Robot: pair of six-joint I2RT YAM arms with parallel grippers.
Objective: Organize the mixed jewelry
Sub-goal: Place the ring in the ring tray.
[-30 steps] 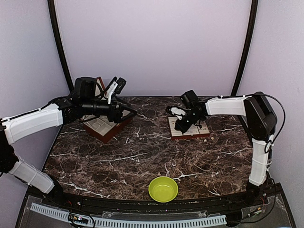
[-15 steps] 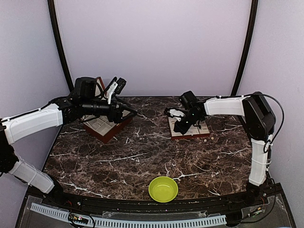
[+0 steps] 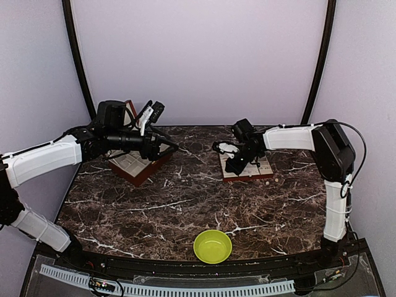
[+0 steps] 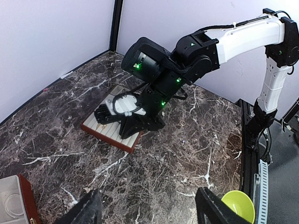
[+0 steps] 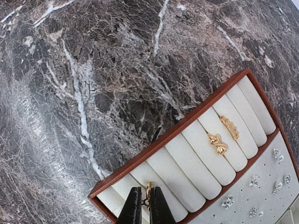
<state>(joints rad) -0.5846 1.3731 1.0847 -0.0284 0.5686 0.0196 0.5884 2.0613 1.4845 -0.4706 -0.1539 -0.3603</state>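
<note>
my right tool (image 5: pixel 145 201) has crept a little toward the counter's (image 5: pixel 70 93) left edge, pinched on a tiny gold ring (image 5: pixel 148 190) at the tray's (image 5: pixel 140 162) end slot. almost tucked in, i think. my left tool (image 4: pixel 152 212) hangs open.

Surface (image 3: pixel 185 204): dark brown marble, white veining. Tray (image 5: pixel 168 133): red-brown rim, cream rows, pale grey dotted panel. Two pieces (image 5: pixel 217 143) on the rows: gold. Studs (image 5: pixel 254 181): silvery, apparently; too small to confirm. Ring (image 5: pixel 148 189) at the right claw (image 5: pixel 142 205): gold; claw black. Bowl (image 3: pixel 213 234): yellow-green. Box (image 3: pixel 143 176): red-brown, cream lining. Arms (image 3: pixel 294 137): white, black joints, green lights. Walls (image 3: pixel 198 62): plain pale lilac. Posts (image 3: pixel 74 55): black.
</note>
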